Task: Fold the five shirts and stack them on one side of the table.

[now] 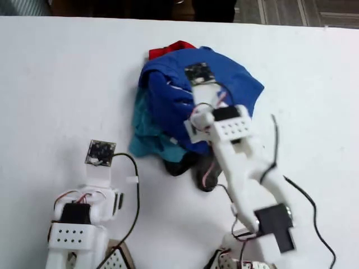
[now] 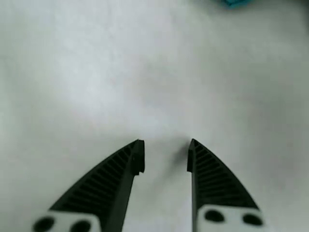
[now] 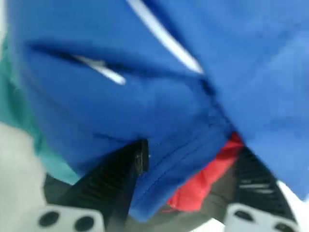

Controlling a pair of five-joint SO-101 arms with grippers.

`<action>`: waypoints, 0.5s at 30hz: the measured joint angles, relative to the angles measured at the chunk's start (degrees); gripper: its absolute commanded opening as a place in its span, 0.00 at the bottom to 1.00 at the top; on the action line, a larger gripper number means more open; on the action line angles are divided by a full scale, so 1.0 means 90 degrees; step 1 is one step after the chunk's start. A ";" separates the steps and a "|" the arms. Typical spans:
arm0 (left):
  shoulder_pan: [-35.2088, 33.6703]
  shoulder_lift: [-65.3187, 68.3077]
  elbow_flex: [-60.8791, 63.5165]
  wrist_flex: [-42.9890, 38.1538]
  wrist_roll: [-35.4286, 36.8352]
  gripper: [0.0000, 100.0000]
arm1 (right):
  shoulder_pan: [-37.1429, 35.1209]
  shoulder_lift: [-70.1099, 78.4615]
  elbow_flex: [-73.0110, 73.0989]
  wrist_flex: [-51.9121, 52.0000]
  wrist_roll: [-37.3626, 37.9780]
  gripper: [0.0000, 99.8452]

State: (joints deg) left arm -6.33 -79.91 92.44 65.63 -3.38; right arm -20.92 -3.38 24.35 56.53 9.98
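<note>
A heap of shirts lies mid-table: a blue shirt (image 1: 221,78) on top, a red one (image 1: 168,49) peeking out at the back, a teal one (image 1: 147,134) on the left and a dark one (image 1: 188,163) at the front. My right gripper (image 3: 193,159) is open over the heap, and blue fabric (image 3: 145,96) bulges between its fingers with red cloth (image 3: 212,179) beneath. In the high view it (image 1: 197,84) sits over the blue shirt's middle. My left gripper (image 2: 165,150) is open above bare table, near the front left (image 1: 101,154).
The white table (image 1: 61,84) has free room left, right and behind the heap. A teal scrap (image 2: 234,2) shows at the edge of the left wrist view. Cables (image 1: 303,193) trail beside the right arm near the front edge.
</note>
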 measured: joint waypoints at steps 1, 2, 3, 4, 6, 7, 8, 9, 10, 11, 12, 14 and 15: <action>0.0000 0.0000 0.0000 0.0000 0.0000 0.17 | -0.0127 0.0137 -0.0147 0.0078 0.0000 0.43; 0.0000 0.0000 0.0000 0.0000 0.0000 0.17 | -0.0234 0.0274 -0.0274 0.0127 0.0000 0.45; 0.0000 0.0000 0.0000 0.0000 0.0000 0.17 | -0.0322 0.0391 -0.0381 0.0156 0.0000 0.46; 0.0000 0.0000 0.0000 0.0000 0.0000 0.17 | -0.0381 0.0498 -0.0469 0.0166 0.0000 0.46; 0.0000 0.0000 0.0000 0.0000 0.0000 0.17 | -0.0430 0.0723 -0.0606 0.0166 0.0000 0.46; 0.0000 0.0000 0.0000 0.0000 0.0000 0.17 | -0.0430 0.0860 -0.0664 0.0166 0.0000 0.46; 0.0000 0.0000 0.0000 0.0000 0.0000 0.17 | -0.0430 0.1006 -0.0694 0.0156 0.0000 0.45; 0.0000 0.0000 0.0000 0.0000 0.0000 0.17 | -0.0430 0.1162 -0.0713 0.0117 0.0000 0.44; 0.0000 0.0000 0.0000 0.0000 0.0000 0.17 | -0.0430 0.1338 -0.0752 0.0068 0.0000 0.41; 0.0000 0.0000 0.0000 0.0000 0.0000 0.17 | -0.0430 0.1534 -0.0811 0.0020 0.0000 0.36; 0.0000 0.0000 0.0000 0.0000 0.0000 0.17 | -0.0440 0.1700 -0.0908 0.0020 0.0049 0.29; 0.0000 0.0000 0.0000 0.0000 0.0000 0.17 | -0.0469 0.2051 -0.1211 0.0059 0.0352 0.09; 0.0000 0.0000 0.0000 0.0000 0.0000 0.17 | -0.0479 0.2217 -0.1387 0.0107 0.0527 0.00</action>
State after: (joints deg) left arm -6.33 -79.91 92.44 65.63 -3.38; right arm -25.23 16.57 11.87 57.49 14.73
